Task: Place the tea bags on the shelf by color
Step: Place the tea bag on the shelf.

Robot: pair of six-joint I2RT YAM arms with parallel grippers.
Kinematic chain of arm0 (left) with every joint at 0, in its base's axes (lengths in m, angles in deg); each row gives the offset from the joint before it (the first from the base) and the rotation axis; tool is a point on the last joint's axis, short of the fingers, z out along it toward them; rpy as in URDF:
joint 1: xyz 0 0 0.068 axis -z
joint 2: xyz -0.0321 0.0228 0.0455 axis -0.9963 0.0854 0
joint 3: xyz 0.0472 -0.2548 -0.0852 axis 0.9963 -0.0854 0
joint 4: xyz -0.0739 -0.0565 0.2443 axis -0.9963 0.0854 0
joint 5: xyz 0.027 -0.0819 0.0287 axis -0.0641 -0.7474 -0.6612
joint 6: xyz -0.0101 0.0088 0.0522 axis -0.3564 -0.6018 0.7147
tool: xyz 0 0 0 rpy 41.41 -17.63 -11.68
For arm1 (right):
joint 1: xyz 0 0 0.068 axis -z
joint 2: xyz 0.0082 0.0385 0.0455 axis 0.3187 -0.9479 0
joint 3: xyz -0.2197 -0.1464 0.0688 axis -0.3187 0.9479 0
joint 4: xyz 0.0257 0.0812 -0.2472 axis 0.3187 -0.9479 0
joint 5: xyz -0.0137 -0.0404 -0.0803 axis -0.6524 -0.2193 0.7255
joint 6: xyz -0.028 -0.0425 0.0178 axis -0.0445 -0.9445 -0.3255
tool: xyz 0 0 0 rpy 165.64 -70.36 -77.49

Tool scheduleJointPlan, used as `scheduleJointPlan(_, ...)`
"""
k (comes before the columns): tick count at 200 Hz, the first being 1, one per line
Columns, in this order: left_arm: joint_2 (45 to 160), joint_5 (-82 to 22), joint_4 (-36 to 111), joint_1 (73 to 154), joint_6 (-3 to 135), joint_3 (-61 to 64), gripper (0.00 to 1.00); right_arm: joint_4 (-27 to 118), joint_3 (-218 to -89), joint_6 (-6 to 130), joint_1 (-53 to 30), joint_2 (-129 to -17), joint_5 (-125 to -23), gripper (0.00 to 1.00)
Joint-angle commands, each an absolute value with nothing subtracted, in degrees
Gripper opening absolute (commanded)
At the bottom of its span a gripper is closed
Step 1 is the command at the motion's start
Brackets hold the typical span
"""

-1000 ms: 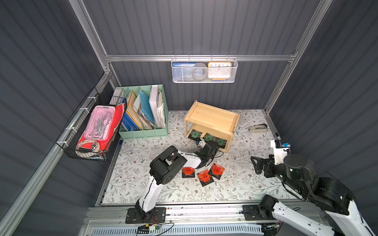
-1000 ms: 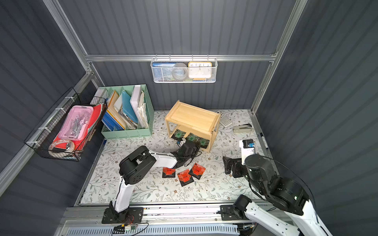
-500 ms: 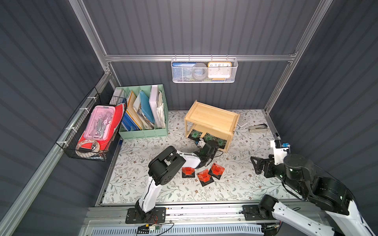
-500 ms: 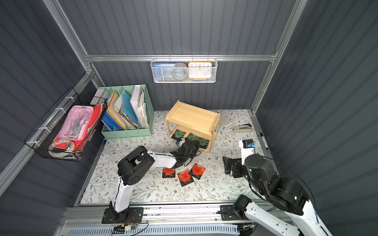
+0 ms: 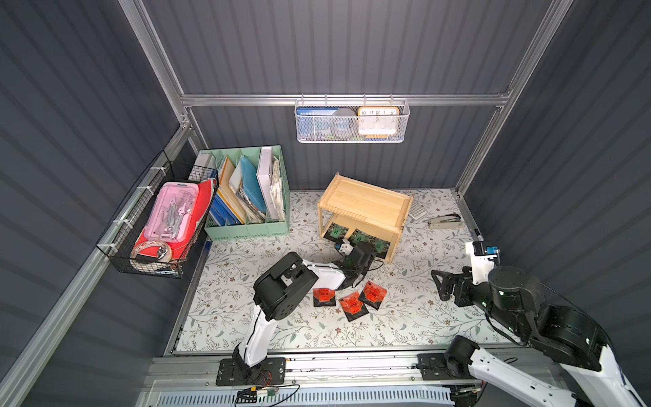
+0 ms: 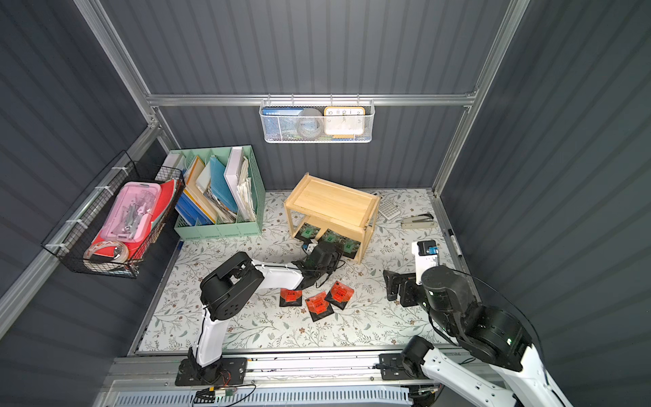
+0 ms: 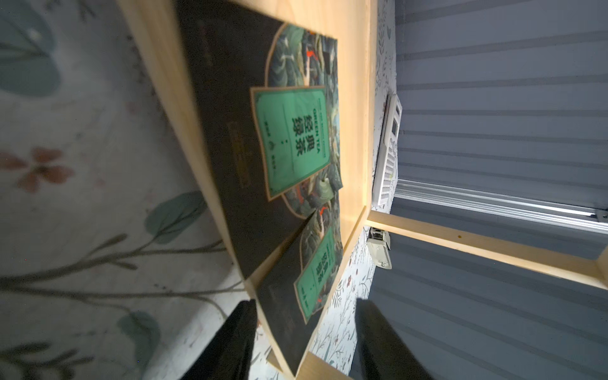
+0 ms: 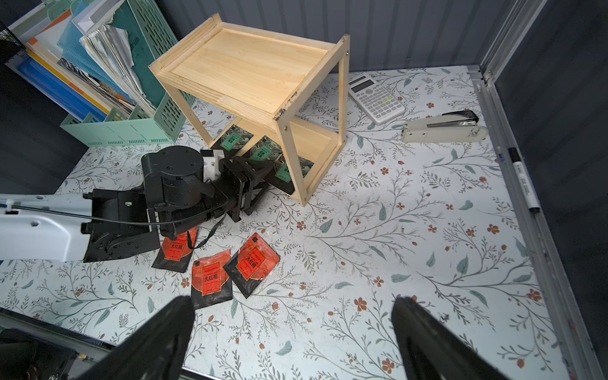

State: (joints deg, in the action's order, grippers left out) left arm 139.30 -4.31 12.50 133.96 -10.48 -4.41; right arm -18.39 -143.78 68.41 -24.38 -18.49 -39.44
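Three green-labelled tea bags (image 5: 359, 236) (image 6: 330, 236) (image 8: 263, 151) lie side by side on the lower tier of the light wooden shelf (image 5: 366, 201) (image 6: 331, 204) (image 8: 246, 69), each a flat black foil square carrying a green panel framed by dark leaf artwork. Up close in the left wrist view, one label (image 7: 292, 144) reads "GREEN TEA" beside Chinese characters. The sachets' black edges stop at the shelf's front rim (image 7: 171, 98).

The left gripper (image 5: 366, 248) (image 8: 260, 174) (image 7: 304, 304) sits low at the shelf's open front with its jaws parted. A corner of the nearest sachet (image 7: 317, 279) lies between them on the wood, and neither finger presses it.

Three red-orange tea bags (image 5: 352, 306) (image 6: 317, 304) (image 8: 210, 278) wait on the floral mat (image 5: 422, 317) in a loose cluster just in front of the shelf — the same black foil, with bright red labels, and two of them overlapping at a corner. The shelf's top tier is bare.

The right gripper (image 5: 442, 285) (image 6: 392, 285) (image 8: 294, 299) hangs above the mat well to the side, its jaws spread wide and holding nothing. A calculator (image 8: 376, 97) and a stapler (image 8: 444, 130) lie to the right of the shelf — a mint-green file organizer (image 5: 246, 190) stands beside it.
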Motion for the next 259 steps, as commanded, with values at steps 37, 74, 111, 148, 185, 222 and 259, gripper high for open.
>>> scheduleJointPlan(37,136.9,-3.6,16.4,134.0,-10.4,-4.5,0.56,-17.9,-143.2,68.4,-24.2,-18.0,-39.1,0.99)
scheduleJointPlan(74,135.7,-3.2,15.3,134.0,-10.0,-5.3,0.57,-17.9,-143.2,68.5,-24.2,-18.0,-39.2,0.99)
scheduleJointPlan(111,135.0,-3.0,14.1,134.0,-8.9,-5.6,0.57,-17.7,-143.2,68.5,-24.2,-18.1,-39.2,0.99)
scheduleJointPlan(148,133.2,-2.6,17.1,134.0,-8.9,-5.9,0.58,-17.6,-142.9,68.3,-24.2,-18.1,-39.4,0.99)
scheduleJointPlan(185,128.6,-1.1,23.5,134.0,-9.5,-7.3,0.61,-19.1,-142.8,68.2,-24.2,-19.6,-40.8,0.99)
scheduleJointPlan(222,122.9,-0.6,30.4,134.0,-8.7,-8.9,0.66,-20.1,-141.4,70.2,-24.2,-19.9,-44.2,0.99)
scheduleJointPlan(259,116.2,-0.2,36.9,134.0,-7.8,-11.2,0.82,-19.7,-139.5,72.9,-24.3,-20.9,-50.2,0.99)
